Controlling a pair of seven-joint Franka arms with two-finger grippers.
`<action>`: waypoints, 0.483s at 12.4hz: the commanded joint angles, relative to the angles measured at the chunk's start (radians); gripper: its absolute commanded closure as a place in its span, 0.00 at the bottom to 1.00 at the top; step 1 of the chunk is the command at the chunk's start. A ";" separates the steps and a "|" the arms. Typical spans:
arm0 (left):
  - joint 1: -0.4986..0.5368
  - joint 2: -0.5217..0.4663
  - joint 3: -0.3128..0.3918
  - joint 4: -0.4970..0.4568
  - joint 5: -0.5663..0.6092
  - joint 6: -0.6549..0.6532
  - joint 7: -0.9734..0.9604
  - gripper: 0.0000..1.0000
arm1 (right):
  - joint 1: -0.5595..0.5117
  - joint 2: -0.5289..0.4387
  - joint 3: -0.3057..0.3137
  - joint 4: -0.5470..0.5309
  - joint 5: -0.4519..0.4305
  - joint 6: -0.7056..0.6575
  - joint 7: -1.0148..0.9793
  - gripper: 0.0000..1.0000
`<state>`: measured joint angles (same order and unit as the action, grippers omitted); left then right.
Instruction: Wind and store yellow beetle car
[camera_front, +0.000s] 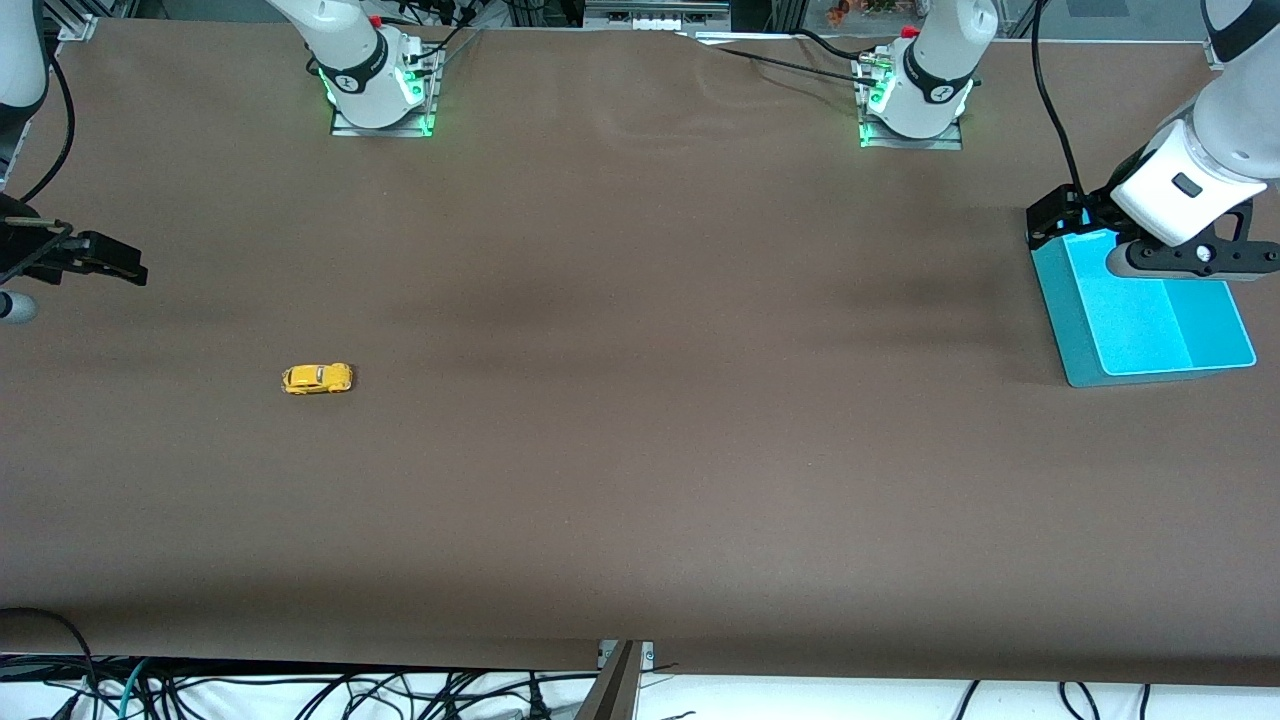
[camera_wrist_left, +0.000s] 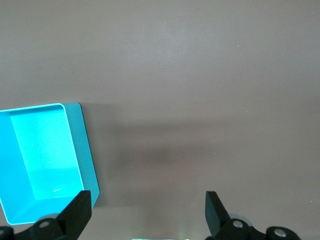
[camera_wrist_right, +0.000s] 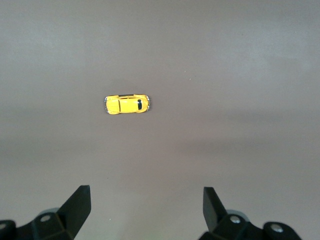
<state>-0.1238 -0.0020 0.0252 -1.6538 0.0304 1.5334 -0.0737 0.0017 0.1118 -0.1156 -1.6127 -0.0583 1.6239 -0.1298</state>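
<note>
The yellow beetle car (camera_front: 318, 378) stands on its wheels on the brown table toward the right arm's end. It also shows in the right wrist view (camera_wrist_right: 127, 104), small and alone. My right gripper (camera_front: 105, 262) hangs open and empty above the table's end, apart from the car; its jaws (camera_wrist_right: 146, 207) stand wide. The teal bin (camera_front: 1068, 315) sits empty at the left arm's end. My left gripper (camera_front: 1195, 262) hovers open and empty high above the table, beside the bin. In the left wrist view the gripper (camera_wrist_left: 147, 210) is beside the bin's wall (camera_wrist_left: 84, 150).
The two arm bases (camera_front: 380, 95) (camera_front: 912, 100) with green lights stand along the table's edge farthest from the front camera. Cables (camera_front: 300, 690) hang below the near table edge. A brown cover (camera_front: 640, 400) spans the table between car and bin.
</note>
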 joint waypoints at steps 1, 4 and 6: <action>0.004 -0.004 -0.005 0.006 0.006 0.002 0.003 0.00 | -0.017 -0.006 0.019 0.000 -0.005 -0.009 -0.002 0.01; 0.004 -0.006 -0.005 0.006 0.006 0.001 0.005 0.00 | -0.014 -0.004 0.019 0.002 -0.009 -0.009 -0.002 0.01; 0.004 -0.006 -0.005 0.006 -0.029 0.001 0.005 0.00 | -0.014 -0.004 0.019 0.002 -0.008 -0.009 -0.002 0.01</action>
<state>-0.1239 -0.0020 0.0249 -1.6538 0.0252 1.5334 -0.0737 0.0018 0.1119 -0.1125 -1.6127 -0.0583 1.6239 -0.1299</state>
